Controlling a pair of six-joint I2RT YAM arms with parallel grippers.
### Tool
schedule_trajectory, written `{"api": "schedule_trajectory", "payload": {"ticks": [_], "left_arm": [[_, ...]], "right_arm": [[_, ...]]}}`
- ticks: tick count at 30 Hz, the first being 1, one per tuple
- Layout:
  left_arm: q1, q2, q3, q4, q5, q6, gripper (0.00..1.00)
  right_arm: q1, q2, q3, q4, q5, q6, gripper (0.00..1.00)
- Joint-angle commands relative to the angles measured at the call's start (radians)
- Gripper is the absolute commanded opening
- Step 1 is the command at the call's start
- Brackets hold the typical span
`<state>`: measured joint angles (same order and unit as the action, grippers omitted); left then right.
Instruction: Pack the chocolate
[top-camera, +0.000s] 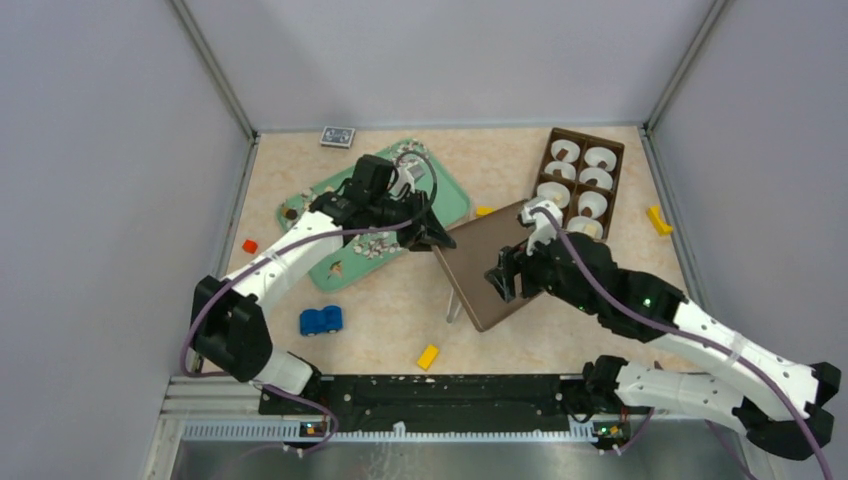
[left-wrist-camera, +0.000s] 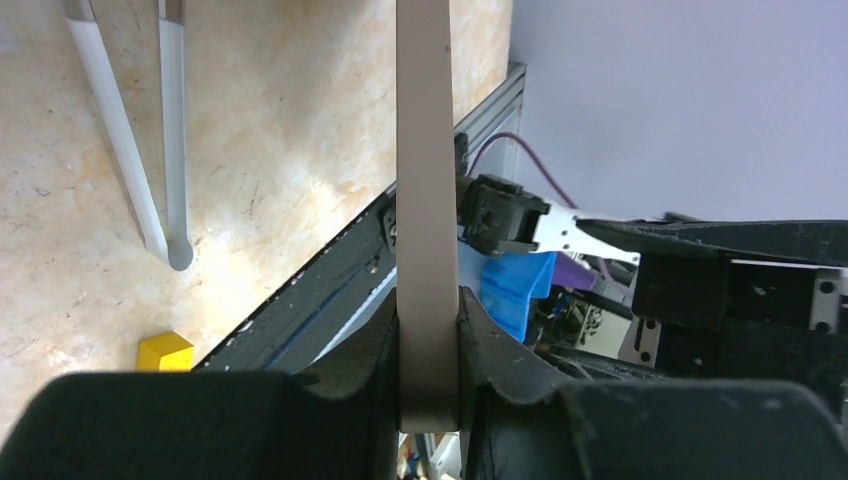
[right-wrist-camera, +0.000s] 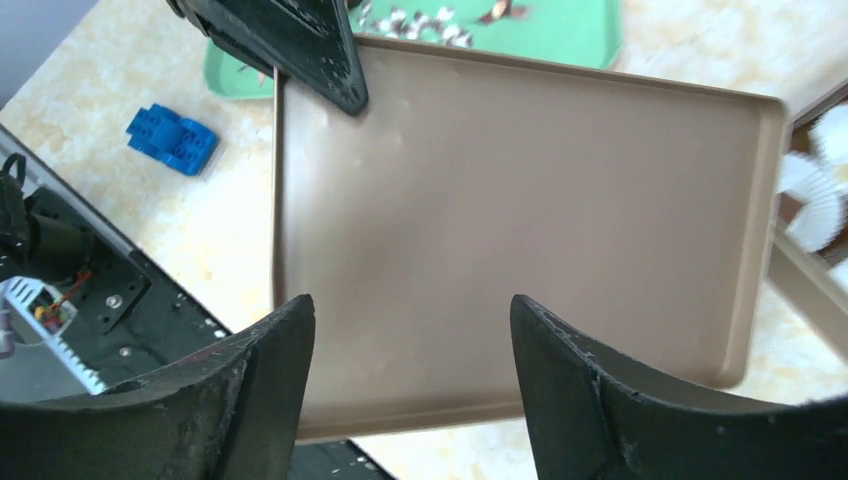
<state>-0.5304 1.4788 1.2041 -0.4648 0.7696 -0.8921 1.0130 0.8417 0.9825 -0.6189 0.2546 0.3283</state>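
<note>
Silver metal tweezers (left-wrist-camera: 174, 130) and the flat brown lid (left-wrist-camera: 427, 150) run off the top edge — tiny chocolate pieces (top-camera: 375, 245) blur together.

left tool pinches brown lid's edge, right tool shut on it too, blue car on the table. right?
No: the right tool is open, jaws apart, the brown lid beyond them, per the right wrist view. The left tool does pinch the lid's edge; the blue car is on the table.

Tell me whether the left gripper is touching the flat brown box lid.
Touching. Left wrist view: the left gripper clamps both faces of the flat brown box lid.
</note>
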Motion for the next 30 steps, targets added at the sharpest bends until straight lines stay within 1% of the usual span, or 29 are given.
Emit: {"api": "schedule_trajectory", "payload": {"ticks": [1, 2, 5, 8, 9, 13, 15, 17, 19, 21, 23, 25, 26, 28, 30], "left_arm": [[0.027, -0.062, 0.16, -0.093, 0.022, -0.006, 0.08], [0.036, -0.07, 0.188, -0.122, 0.008, 0.0, 0.08], [0.084, -0.108, 0.243, -0.178, -0.014, 0.001, 0.07], [0.179, -0.152, 0.263, -0.201, -0.016, -0.013, 0.06], [0.217, -0.164, 0.265, -0.204, -0.013, -0.018, 0.06], [0.352, -0.199, 0.263, -0.217, 0.008, -0.035, 0.06], [0.405, -0.205, 0.252, -0.219, 0.022, -0.046, 0.06], [0.432, -0.21, 0.235, -0.214, 0.037, -0.058, 0.06], [0.449, -0.212, 0.221, -0.205, 0.051, -0.069, 0.07], [0.456, -0.212, 0.214, -0.201, 0.062, -0.076, 0.07], [0.458, -0.213, 0.213, -0.199, 0.066, -0.08, 0.07], [0.46, -0.22, 0.209, -0.192, 0.069, -0.085, 0.07], [0.461, -0.224, 0.208, -0.19, 0.071, -0.089, 0.07], [0.463, -0.232, 0.203, -0.188, 0.07, -0.091, 0.07], [0.463, -0.24, 0.195, -0.187, 0.068, -0.088, 0.07]], "right_arm": [[0.015, -0.134, -0.014, 0.088, 0.097, -0.175, 0.78], [0.014, -0.165, -0.038, 0.119, 0.113, -0.2, 0.8], [0.014, -0.238, -0.108, 0.226, 0.15, -0.263, 0.82], [0.015, -0.262, -0.143, 0.308, 0.163, -0.319, 0.82], [0.015, -0.262, -0.157, 0.338, 0.163, -0.366, 0.82], [0.015, -0.253, -0.249, 0.486, 0.101, -0.511, 0.82], [0.016, -0.239, -0.298, 0.565, 0.051, -0.561, 0.87], [0.028, -0.217, -0.332, 0.64, 0.03, -0.597, 0.89], [0.069, -0.183, -0.358, 0.701, 0.067, -0.66, 0.89], [0.145, -0.134, -0.394, 0.768, 0.173, -0.784, 0.9], [0.225, -0.054, -0.452, 0.896, 0.311, -0.996, 0.9], [0.251, 0.019, -0.521, 1.108, 0.404, -1.138, 0.92], [0.253, 0.051, -0.547, 1.235, 0.416, -1.185, 0.92], [0.253, 0.129, -0.586, 1.436, 0.441, -1.277, 0.91], [0.253, 0.229, -0.594, 1.575, 0.456, -1.357, 0.9]]}}
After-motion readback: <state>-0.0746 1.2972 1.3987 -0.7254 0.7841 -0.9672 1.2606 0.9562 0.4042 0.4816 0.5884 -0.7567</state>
